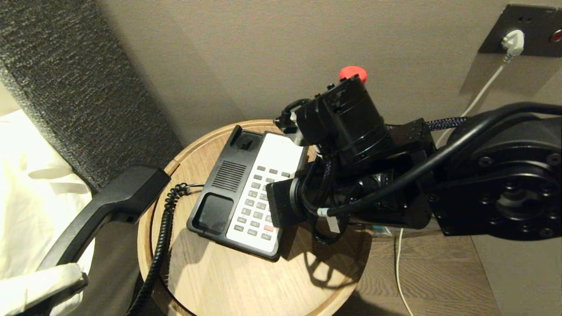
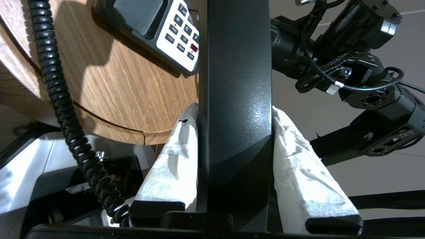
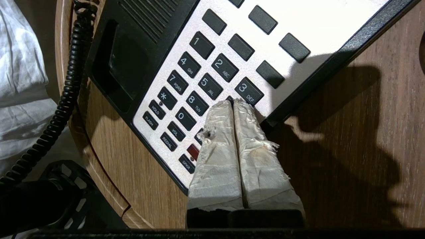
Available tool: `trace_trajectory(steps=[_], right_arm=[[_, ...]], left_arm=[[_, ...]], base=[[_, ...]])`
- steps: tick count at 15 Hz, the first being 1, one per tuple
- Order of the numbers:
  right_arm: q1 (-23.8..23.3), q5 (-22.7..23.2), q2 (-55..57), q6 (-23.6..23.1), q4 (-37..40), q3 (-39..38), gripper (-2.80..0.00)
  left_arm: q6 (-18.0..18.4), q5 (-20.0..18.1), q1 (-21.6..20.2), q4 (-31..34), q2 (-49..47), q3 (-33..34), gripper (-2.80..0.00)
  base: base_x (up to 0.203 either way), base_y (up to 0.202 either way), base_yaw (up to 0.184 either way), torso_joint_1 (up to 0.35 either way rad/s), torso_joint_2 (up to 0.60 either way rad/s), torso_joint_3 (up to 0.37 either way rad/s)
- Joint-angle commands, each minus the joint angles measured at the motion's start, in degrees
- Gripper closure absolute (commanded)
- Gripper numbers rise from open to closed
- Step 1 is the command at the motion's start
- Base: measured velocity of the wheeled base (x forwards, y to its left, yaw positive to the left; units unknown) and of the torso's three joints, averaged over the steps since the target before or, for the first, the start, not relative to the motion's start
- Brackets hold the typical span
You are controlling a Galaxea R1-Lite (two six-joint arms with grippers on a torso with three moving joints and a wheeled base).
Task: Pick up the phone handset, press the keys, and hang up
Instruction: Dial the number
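The black phone handset (image 1: 109, 206) hangs off the table's left side, clear of the phone base (image 1: 246, 193); my left gripper (image 2: 235, 111) is shut on its shaft (image 2: 235, 83), white-wrapped fingers on both sides. The coiled black cord (image 1: 162, 237) runs from the handset down to the base. My right gripper (image 3: 233, 101) is shut, its wrapped tips together over the keys (image 3: 199, 86), right beside the 3 key (image 3: 249, 90); whether they touch a key is hidden. In the head view the right arm (image 1: 351, 175) covers the keypad's right side.
The phone sits on a round wooden side table (image 1: 219, 281) with a raised rim. A dark padded headboard (image 1: 66, 87) and white bedding (image 1: 26, 197) lie left. A wall socket with a white plug (image 1: 513, 41) and cable is at the right.
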State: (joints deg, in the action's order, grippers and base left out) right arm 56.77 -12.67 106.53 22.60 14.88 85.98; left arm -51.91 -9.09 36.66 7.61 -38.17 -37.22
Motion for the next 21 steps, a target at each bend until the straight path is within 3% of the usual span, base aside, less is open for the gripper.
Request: trace_trajectory(steps=[1,17,21], right_arm=[[0.0,-0.1,0.3,0.1,0.0,-0.3,0.0],[0.4,0.1,-1.6,0.3,-0.2,-1.1,0.0],[1.4,2.3,-3.0,1.4,-0.5,-1.7,0.0]], left_arm=[[-0.3,0.0,0.0,0.0,0.0,0.0,0.0],[-0.3,-0.2,0.0,0.0,0.1,0.9,0.0],[-0.2,-0.2,0.0,0.0,0.1,1.0,0.0]], base=[[0.0,0.0,0.0,0.0,0.0,0.0],[0.0,0.0,0.0,0.0,0.0,0.0],[0.0,0.0,0.0,0.0,0.0,0.0]])
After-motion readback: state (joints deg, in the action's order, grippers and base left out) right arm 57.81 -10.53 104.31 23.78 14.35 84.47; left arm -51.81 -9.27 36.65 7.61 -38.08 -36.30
